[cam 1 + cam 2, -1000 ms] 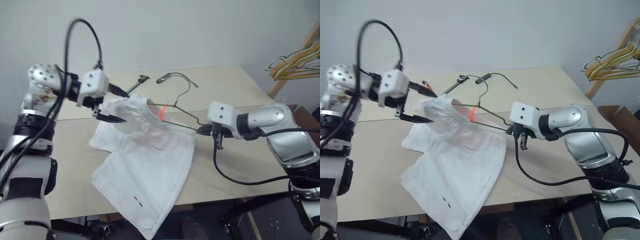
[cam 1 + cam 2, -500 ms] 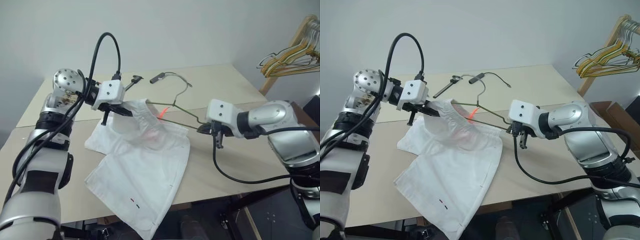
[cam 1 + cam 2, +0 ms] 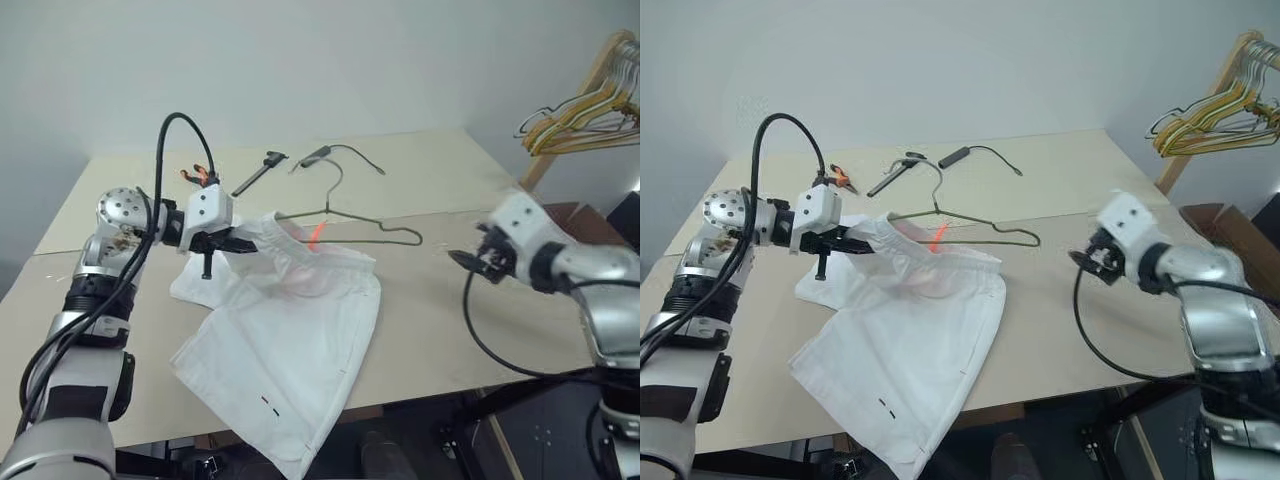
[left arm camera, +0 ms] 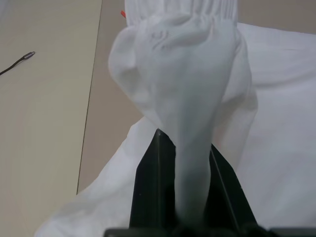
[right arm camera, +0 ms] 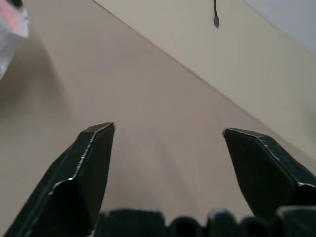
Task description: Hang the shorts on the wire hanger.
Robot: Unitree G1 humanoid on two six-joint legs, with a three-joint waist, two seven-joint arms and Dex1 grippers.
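The left gripper [image 3: 243, 243] is clamped on the waistband of the shorts [image 3: 290, 350], which lie spread across the table [image 3: 420, 330]. The right gripper [image 5: 168, 136] hovers with fingers apart, well clear of the wire hanger [image 3: 350, 215] beside the waistband.

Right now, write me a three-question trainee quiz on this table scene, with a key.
1. True or false: the left gripper is shut on the shorts.
2. The right gripper is: A) open over bare table, apart from the wire hanger; B) shut on the hanger's corner; C) gripping the waistband.
3. Fill in: the wire hanger lies on the ____, its near end tucked in at the shorts' waistband.

Key: 1 true; 2 A; 3 table.
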